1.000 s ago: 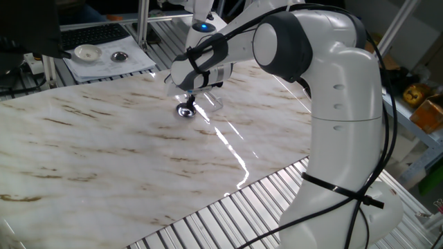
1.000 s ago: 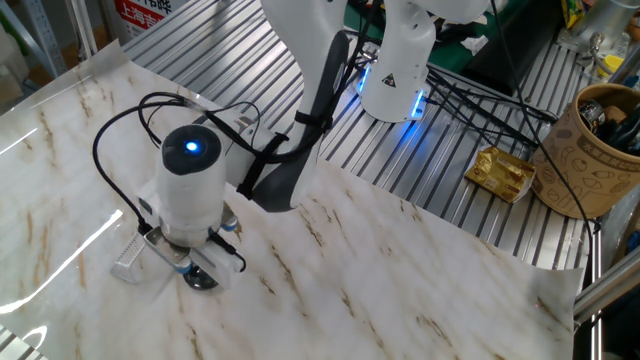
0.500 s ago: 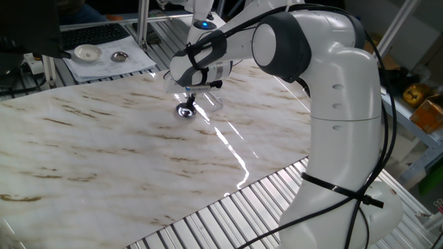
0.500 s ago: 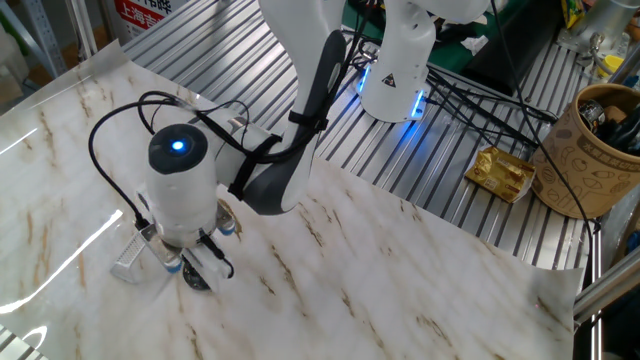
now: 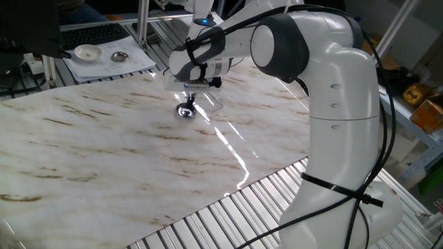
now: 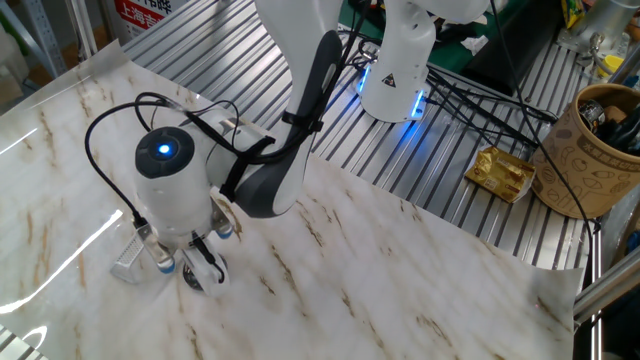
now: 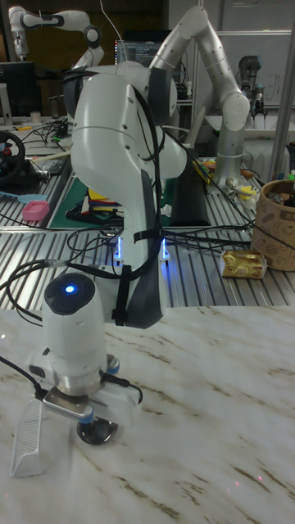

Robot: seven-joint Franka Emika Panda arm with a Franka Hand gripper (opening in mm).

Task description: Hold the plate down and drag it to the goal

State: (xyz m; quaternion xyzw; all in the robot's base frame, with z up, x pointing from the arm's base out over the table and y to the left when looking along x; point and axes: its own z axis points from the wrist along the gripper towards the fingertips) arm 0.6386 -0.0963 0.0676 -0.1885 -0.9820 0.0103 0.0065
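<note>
The plate (image 5: 185, 111) is a small shiny metal dish on the marble tabletop, also seen as the plate (image 6: 201, 278) and the plate (image 7: 97, 432). My gripper (image 5: 190, 102) comes down on it from above with its fingertips (image 6: 207, 264) together, touching the dish's edge. The goal (image 5: 214, 104) is a white wire-mesh rack just beside the plate. In the other fixed view the goal (image 6: 129, 257) lies left of the plate, and in the tall fixed view the goal (image 7: 29, 438) is also to its left. The plate sits outside the rack, close to its edge.
A white dish (image 5: 87, 52) and a second metal dish (image 5: 120, 56) rest on paper at the back left, off the marble. A gold packet (image 6: 505, 172) and a brown cup (image 6: 600, 150) stand on the slatted metal table near the arm's base (image 6: 398, 70).
The gripper's hand and wrist have shifted and tilted a little toward the white wire-mesh rack. The plate has hardly moved under the fingertips.
</note>
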